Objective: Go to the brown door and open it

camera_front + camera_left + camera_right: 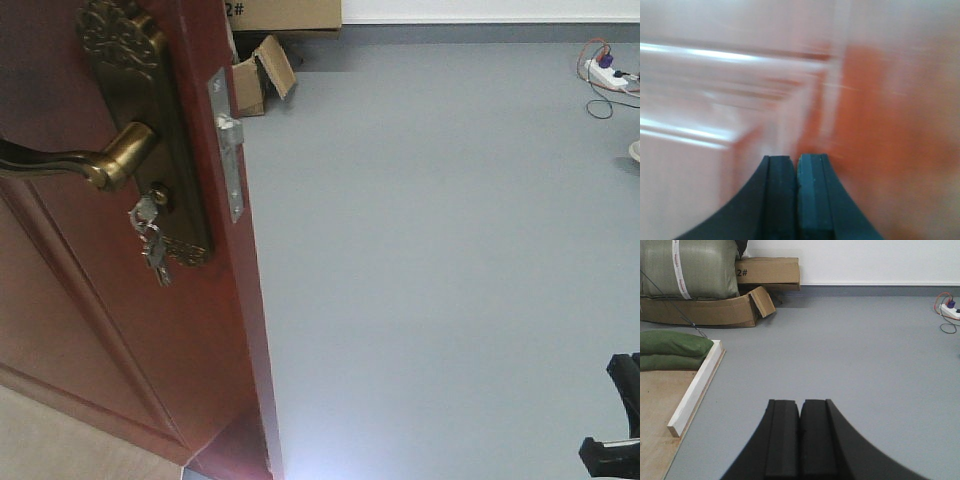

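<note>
Brown door (110, 330), a tall glossy reddish-brown panelled wooden leaf, fills the left of the front-facing view, its free edge running down toward the bottom edge of the frame with open grey floor (440, 260) beyond — so it reads as already swung ajar. On it sit an ornate brass lever handle (95, 160) on an embossed backplate, a small bunch of keys (150, 235) hanging in the lock below, and a silver latch plate (228, 145) on the door's edge; torn cardboard boxes (262, 70) lie near the far wall, and a dark part of the rig shows at the bottom right corner. From the left wrist, the left gripper (796, 190) has its black pads pressed together on nothing, pointed close at a motion-blurred reddish surface, probably the door face, perhaps for pushing. From the right wrist, the right gripper (800, 440) is likewise closed and empty, aimed over bare floor past a white wooden base beam (695, 387) weighted with green sandbags (670, 347) — likely ballast steadying the door stand.
</note>
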You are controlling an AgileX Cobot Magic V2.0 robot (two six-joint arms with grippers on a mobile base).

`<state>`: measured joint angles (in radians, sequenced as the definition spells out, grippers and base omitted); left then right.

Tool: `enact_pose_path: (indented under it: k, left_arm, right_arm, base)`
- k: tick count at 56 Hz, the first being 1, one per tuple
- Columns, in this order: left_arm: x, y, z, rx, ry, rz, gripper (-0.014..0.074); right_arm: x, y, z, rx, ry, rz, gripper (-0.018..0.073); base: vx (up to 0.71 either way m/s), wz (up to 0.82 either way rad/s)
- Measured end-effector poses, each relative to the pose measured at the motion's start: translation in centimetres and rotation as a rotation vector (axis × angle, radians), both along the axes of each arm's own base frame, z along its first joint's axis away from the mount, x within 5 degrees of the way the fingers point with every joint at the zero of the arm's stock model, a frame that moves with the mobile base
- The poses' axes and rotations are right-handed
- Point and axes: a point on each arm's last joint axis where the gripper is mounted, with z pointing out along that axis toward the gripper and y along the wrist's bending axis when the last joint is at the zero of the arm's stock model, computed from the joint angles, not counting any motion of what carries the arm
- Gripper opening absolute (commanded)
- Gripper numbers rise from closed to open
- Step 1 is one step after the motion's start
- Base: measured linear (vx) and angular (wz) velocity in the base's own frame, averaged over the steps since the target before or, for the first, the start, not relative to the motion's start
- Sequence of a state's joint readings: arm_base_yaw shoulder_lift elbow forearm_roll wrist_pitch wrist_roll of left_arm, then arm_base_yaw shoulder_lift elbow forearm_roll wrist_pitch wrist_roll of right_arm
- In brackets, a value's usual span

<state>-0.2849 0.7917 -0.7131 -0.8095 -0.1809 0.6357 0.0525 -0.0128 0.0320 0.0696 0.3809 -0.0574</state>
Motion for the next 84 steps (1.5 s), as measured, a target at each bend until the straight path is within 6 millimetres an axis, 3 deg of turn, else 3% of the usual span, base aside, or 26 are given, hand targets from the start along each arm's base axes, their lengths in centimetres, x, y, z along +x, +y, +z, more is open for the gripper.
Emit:
enact_pose_path:
  k: [84]
  left_arm:
    - [0.10, -0.05, -0.09, 0.003, 0.006, -0.002, -0.0006]
  right_arm:
    - [0.00, 0.00, 0.00, 0.000, 0.000, 0.000, 0.0000]
  base:
    - [0.13, 0.03]
